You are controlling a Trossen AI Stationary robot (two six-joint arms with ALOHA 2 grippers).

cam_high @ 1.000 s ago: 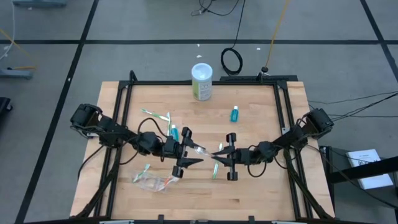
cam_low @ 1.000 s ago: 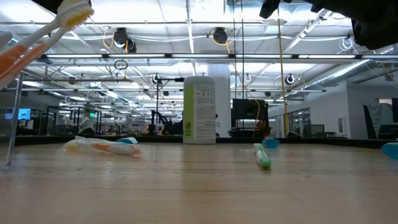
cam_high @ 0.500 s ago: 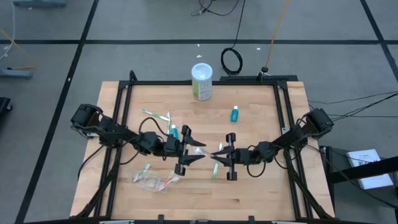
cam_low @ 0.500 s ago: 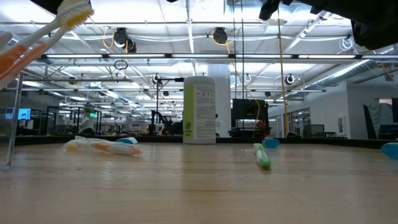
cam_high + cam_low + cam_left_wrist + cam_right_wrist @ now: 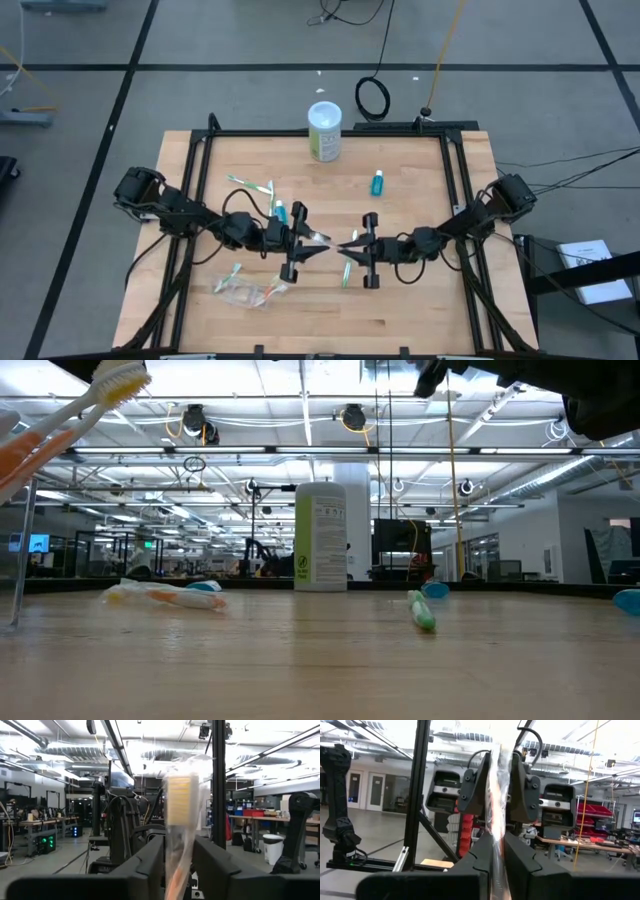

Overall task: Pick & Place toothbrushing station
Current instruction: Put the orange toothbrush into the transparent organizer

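Observation:
A toothbrush in a clear wrapper [image 5: 331, 242], with an orange handle and a pale bristle head [image 5: 179, 795], hangs in mid-air over the middle of the table. My left gripper [image 5: 318, 244] and my right gripper [image 5: 348, 249] face each other there, the right one shut on one end of it, the left one still closing on the other. On the wood lie loose toothbrushes [image 5: 252, 186], a green toothbrush [image 5: 345, 273], two teal tubes [image 5: 281, 212] [image 5: 377, 183], and a clear plastic piece with toothbrushes in it [image 5: 245, 290]. My left gripper is closing its two fingers on the wrapped toothbrush's handle [image 5: 175, 870], just below the bristle head, which stands out past the fingertips. The fingers come from the table's left, along the brush. The brush is lifted clear of the table. My right gripper pinches the wrapped toothbrush's other end [image 5: 498, 852] between its two fingers, coming from the table's right, opposite my left gripper's fingers [image 5: 476, 790]. The wrapper runs on past the fingertips toward the left gripper. The brush is clear of the table.
A tall white-and-green canister [image 5: 324, 130] stands at the table's far edge, also in the low view [image 5: 320, 535]. A black frame [image 5: 455, 170] borders the tabletop. An orange-handled toothbrush [image 5: 70, 420] slants close to the low camera.
My left gripper's fingers have closed in on the wrapped toothbrush, without the arm shifting. My right gripper has kept its hold, and the brush stays clear of the table between the two.

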